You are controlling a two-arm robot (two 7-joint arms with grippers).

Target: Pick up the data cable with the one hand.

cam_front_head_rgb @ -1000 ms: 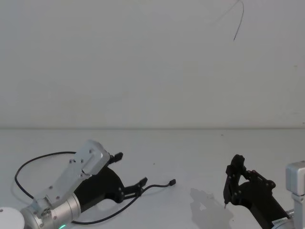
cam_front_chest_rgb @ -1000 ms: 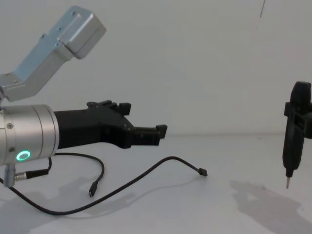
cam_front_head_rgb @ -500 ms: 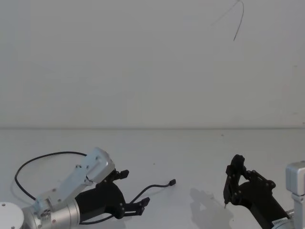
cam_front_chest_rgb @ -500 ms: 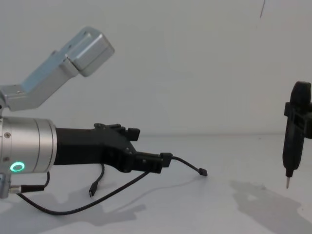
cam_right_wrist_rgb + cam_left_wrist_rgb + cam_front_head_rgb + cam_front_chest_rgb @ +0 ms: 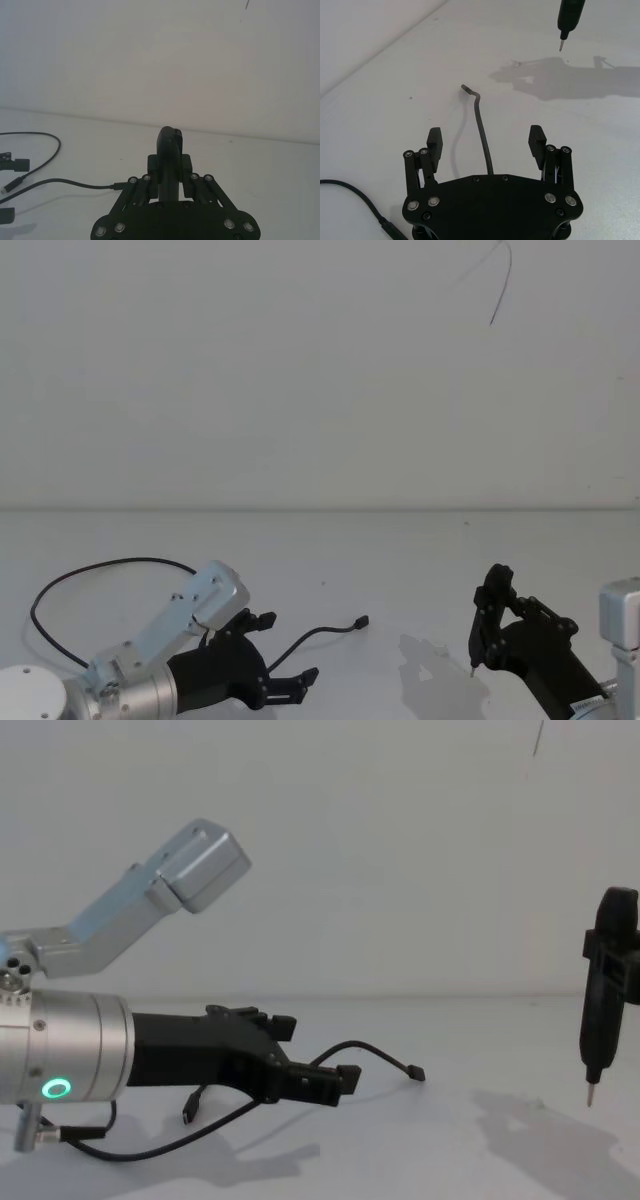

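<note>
Data cable (image 5: 322, 632): black cord, thin and flexible, lying loose on the white table (image 5: 420, 550) at the robot's left front. One small plug (image 5: 362, 621) points towards the middle of the table, the cord rising a little from the surface just behind it. The far portion sweeps out in a wide loop to the left. A second plug (image 5: 188, 1110) lies on the surface beneath the left arm.

Left gripper (image 5: 486, 136): black, two-fingered, on a thick silver arm (image 5: 70, 1045) with a green ring light (image 5: 55, 1088). Held low over the table and reaching forward. Jaws spread wide, nothing gripped. In the left wrist view the cord runs straight up the gap between the two fingertips (image 5: 435, 137), with clear space on either side. Whether the lower finger touches the table cannot be told.

Right gripper (image 5: 170, 175): at the robot's right front, raised above the table, well apart from the cable. Fingers closed against a black pen-like tool (image 5: 606, 985), held upright with its metal tip (image 5: 590, 1094) pointing down, clear of the surface. Its shadow (image 5: 430, 665) falls on the table beside it.
</note>
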